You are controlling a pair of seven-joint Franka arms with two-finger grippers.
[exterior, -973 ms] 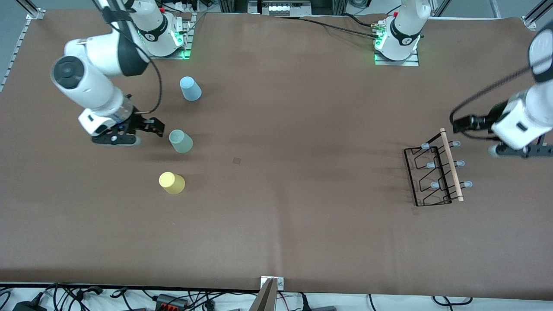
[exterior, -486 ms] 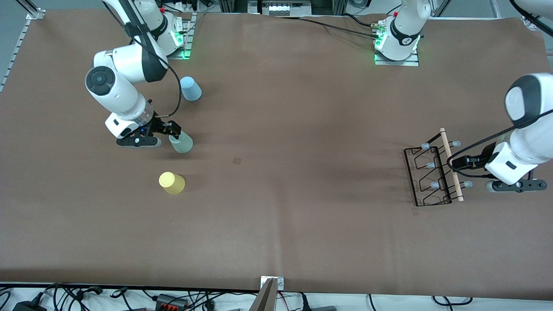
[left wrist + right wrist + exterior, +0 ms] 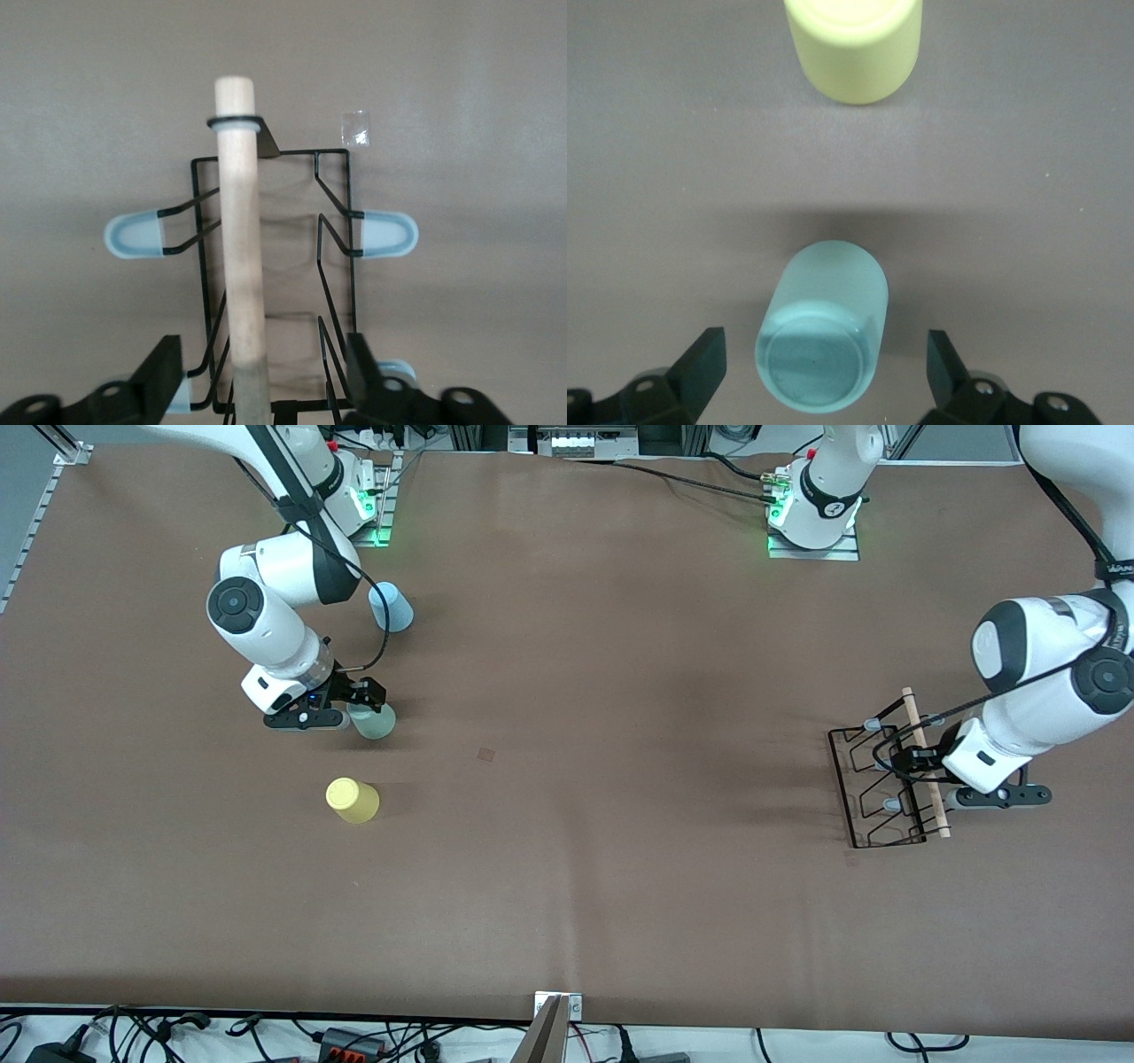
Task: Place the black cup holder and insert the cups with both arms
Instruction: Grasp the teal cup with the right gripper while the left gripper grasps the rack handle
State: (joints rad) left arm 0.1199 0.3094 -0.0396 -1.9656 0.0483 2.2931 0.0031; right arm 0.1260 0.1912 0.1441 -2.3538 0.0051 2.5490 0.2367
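Black wire cup holder (image 3: 275, 266) – wooden rod, grey-tipped pegs, both grippers' fingers spread

**Both arms low, jaws apart**

Left gripper (image 3: 921, 766) down at the left arm's end of the table, fingers (image 3: 164, 376) spread, nothing clamped. Right gripper (image 3: 365, 701) low at the right arm's end, jaws wide.

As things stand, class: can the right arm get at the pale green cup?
Probably yes. The right gripper is open with a finger either side of the pale green cup, nothing between them; the yellow cup stands well apart.
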